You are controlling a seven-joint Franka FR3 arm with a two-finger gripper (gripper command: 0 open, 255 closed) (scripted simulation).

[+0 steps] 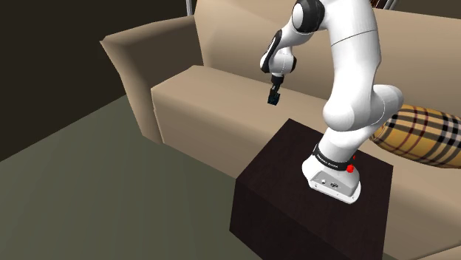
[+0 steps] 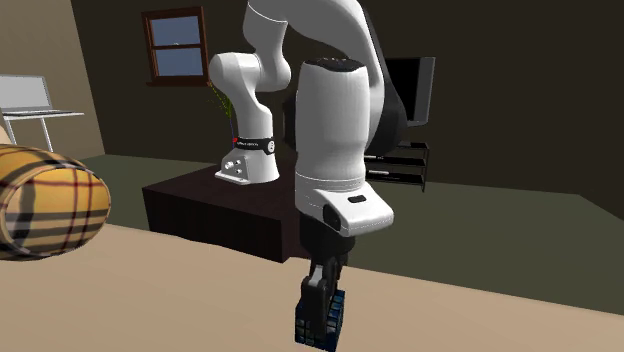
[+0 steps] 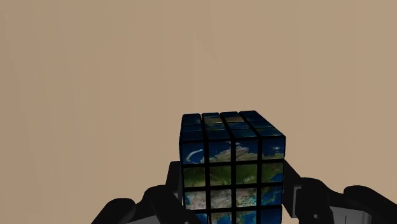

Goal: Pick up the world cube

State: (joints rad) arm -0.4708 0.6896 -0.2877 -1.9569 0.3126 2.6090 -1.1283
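The world cube (image 3: pixel 232 159) is a dark-lined puzzle cube printed with blue seas and green land. My gripper (image 3: pixel 232 205) is shut on it, one black finger (image 3: pixel 164 202) pressed on each side. In the shoulder view the gripper (image 1: pixel 275 94) points down over the beige sofa seat (image 1: pixel 214 103) near the backrest, with the cube (image 1: pixel 275 99) small at its tip. The second exterior view has the cube (image 2: pixel 322 322) clasped under the hand (image 2: pixel 320 290), low over the seat cushion (image 2: pixel 150 300). Whether the cube still touches the cushion I cannot tell.
A plaid bolster pillow (image 1: pixel 422 137) lies on the sofa beside the dark stand (image 1: pixel 295 192). The sofa's armrest (image 1: pixel 133 52) rises at the shoulder view's left. Beyond the sofa are a TV cabinet (image 2: pixel 400 165), a window (image 2: pixel 175 45) and a desk (image 2: pixel 30 110).
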